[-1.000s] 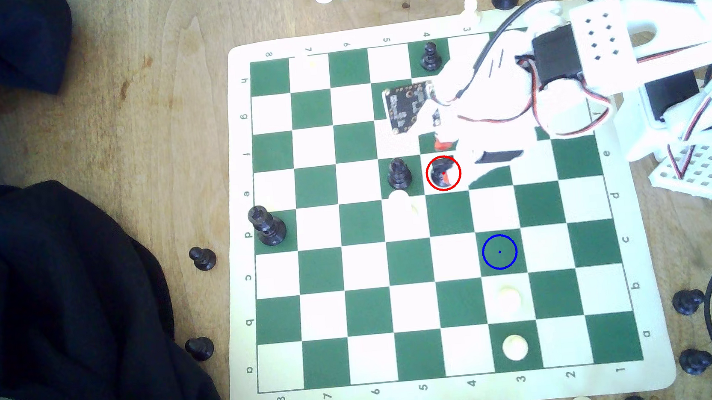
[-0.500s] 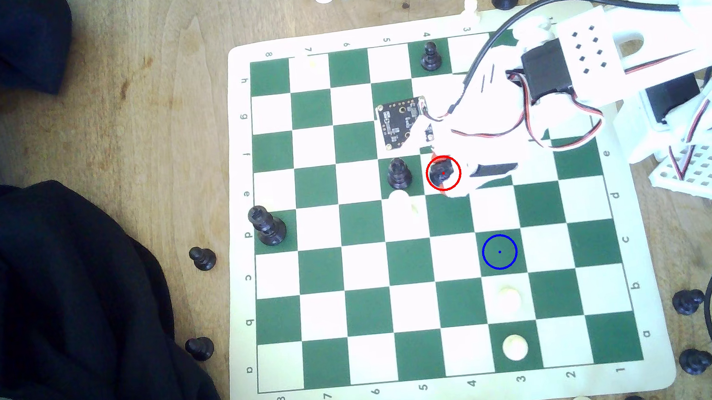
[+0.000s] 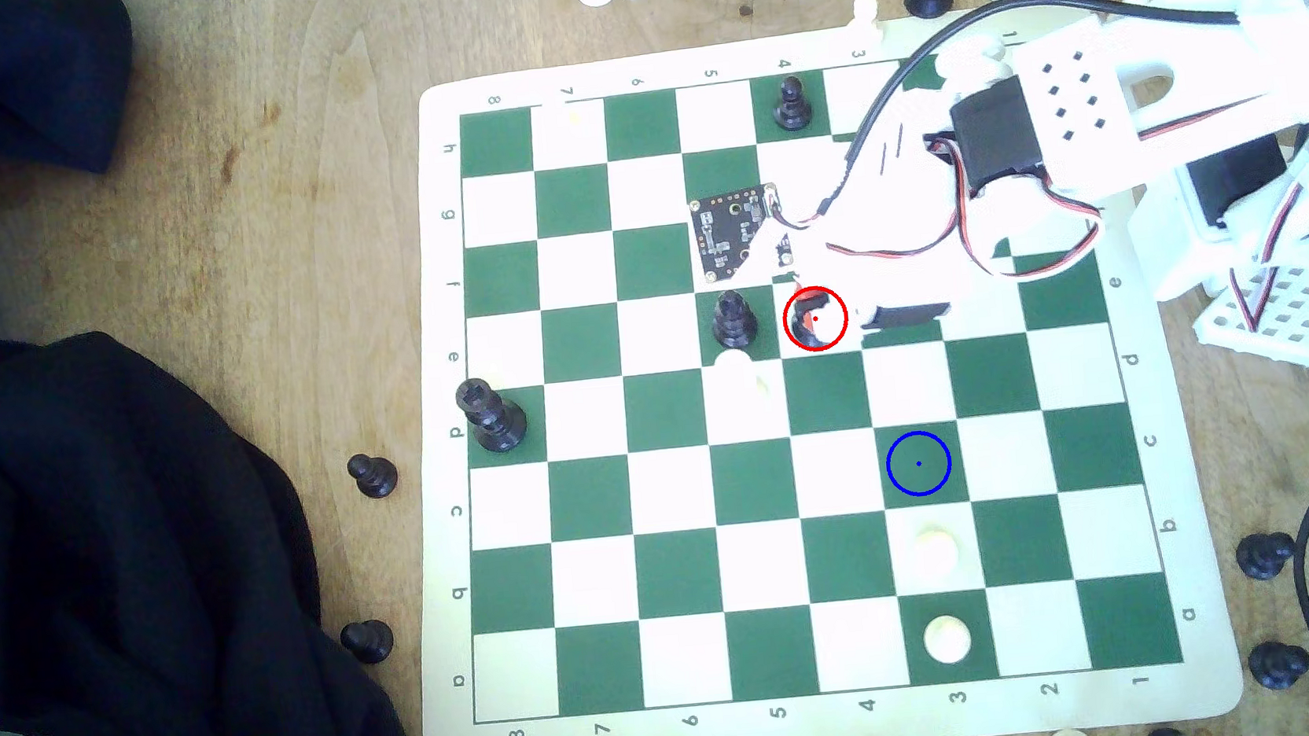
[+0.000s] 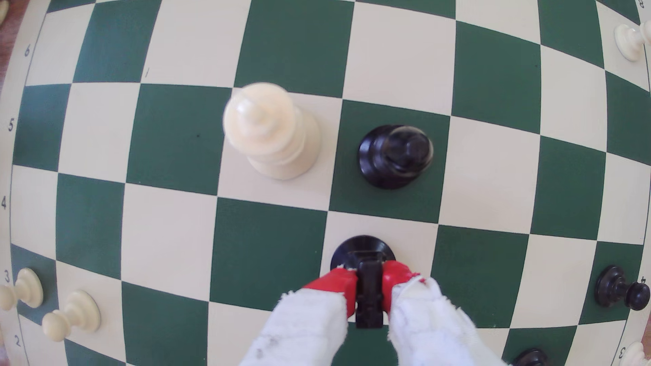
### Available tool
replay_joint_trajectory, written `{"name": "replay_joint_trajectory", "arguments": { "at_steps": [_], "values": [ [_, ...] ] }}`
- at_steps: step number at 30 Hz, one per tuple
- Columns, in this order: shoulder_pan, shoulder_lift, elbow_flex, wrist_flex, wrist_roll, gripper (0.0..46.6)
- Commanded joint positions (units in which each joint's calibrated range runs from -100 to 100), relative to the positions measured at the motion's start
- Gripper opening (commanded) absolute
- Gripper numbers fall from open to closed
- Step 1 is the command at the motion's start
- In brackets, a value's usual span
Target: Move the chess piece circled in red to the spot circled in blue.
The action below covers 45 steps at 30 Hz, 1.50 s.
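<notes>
I'm holding the gripper (image 4: 368, 281) clamped on the chess piece (image 4: 363, 248) — upright, base on its white square — and the spot (image 3: 919, 463) is lying diagonally toward the exterior view's lower right.

The arm has been swung toward the exterior view's left and lowered over the red-ringed white square. The circuit board (image 3: 734, 234) on the wrist, seen a second ago near row g, has been brought down toward row f. The gripper (image 4: 369, 278), earlier held just above that square, has been carried down onto the chess piece (image 4: 363, 248), and its red-tipped fingers (image 4: 333, 281) are now pressed against both sides of the piece's top. The cable (image 3: 934, 40) has been drawn leftward with the arm.
</notes>
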Motion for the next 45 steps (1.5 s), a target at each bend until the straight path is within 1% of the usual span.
{"name": "replay_joint_trajectory", "arguments": {
  "at_steps": [1, 4, 9, 13, 14, 15, 18, 23, 28, 36, 45],
  "values": [
    [2.0, -6.1, -5.9, 2.4, 0.7, 0.4],
    [1.7, -9.9, -6.6, 5.0, 0.6, 0.4],
    [-1.2, -16.1, -8.6, 11.5, -0.6, 0.4],
    [-5.6, -19.2, -8.2, 13.8, -2.0, 0.4],
    [-7.9, -19.8, -7.5, 13.8, -2.6, 0.4],
    [-9.0, -19.9, -7.1, 13.9, -2.9, 0.4],
    [-12.0, -21.2, -5.4, 13.5, -3.6, 0.4],
    [-18.7, -23.2, -0.4, 12.5, -4.7, 0.4],
    [-21.9, -23.4, 3.4, 10.3, -5.4, 0.4],
    [-22.7, -18.8, 6.4, 5.6, -5.6, 0.4],
    [-20.7, -12.5, 7.6, 2.4, -4.7, 0.4]
  ]
}}
